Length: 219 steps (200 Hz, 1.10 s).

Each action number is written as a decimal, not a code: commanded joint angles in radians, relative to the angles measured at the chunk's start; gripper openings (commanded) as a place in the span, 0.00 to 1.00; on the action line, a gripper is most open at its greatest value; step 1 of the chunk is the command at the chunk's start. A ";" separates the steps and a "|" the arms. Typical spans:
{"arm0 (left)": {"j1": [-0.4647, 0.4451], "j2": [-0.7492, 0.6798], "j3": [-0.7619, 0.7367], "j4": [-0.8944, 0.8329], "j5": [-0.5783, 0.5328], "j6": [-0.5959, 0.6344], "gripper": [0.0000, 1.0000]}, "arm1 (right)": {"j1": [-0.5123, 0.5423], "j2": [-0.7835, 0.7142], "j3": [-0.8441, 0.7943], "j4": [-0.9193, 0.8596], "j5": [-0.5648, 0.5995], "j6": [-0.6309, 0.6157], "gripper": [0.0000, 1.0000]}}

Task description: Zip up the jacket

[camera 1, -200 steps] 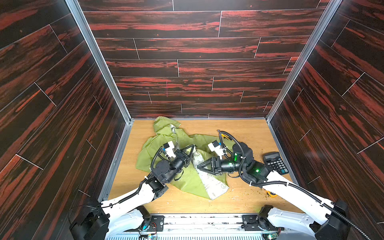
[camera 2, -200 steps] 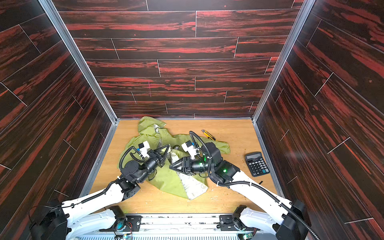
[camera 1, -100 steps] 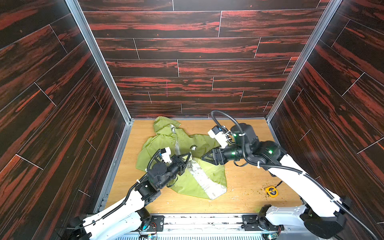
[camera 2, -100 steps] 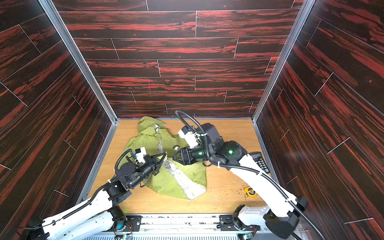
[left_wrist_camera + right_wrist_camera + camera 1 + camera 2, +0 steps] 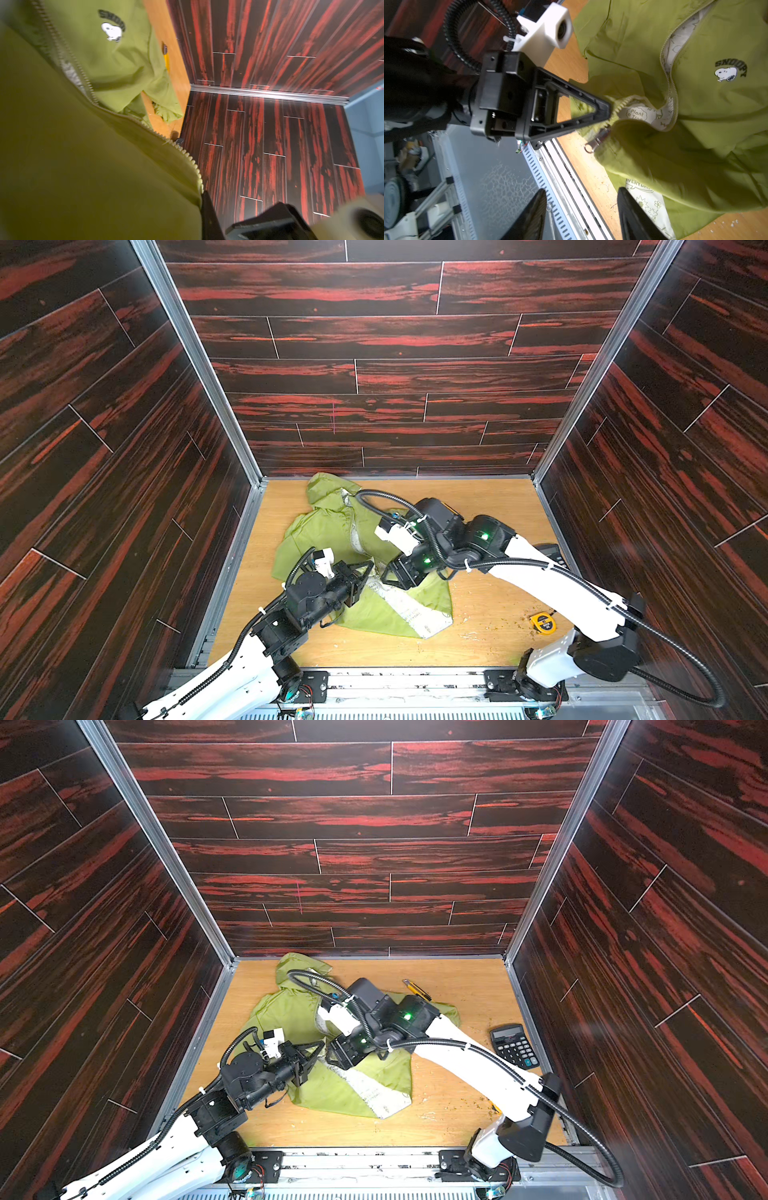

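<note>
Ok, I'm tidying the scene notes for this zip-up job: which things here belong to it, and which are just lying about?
In the job: jacket; its zipper pull; left gripper, shut on the jacket's zipper edge; right gripper, open near the pull.

Lying about: calculator; tape measure; yellow-handled tool towards the back wall.

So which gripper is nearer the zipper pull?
Left. The left gripper pinches the jacket just beside the zipper pull; the right gripper hovers open, farther off.
</note>
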 commanded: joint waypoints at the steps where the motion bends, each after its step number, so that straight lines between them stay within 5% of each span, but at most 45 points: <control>1: 0.003 0.001 0.023 -0.023 0.016 -0.022 0.00 | 0.044 0.064 0.061 -0.075 0.073 -0.073 0.57; 219: 0.003 0.061 0.060 0.020 0.067 -0.021 0.00 | 0.127 0.181 0.130 -0.105 0.332 -0.140 0.29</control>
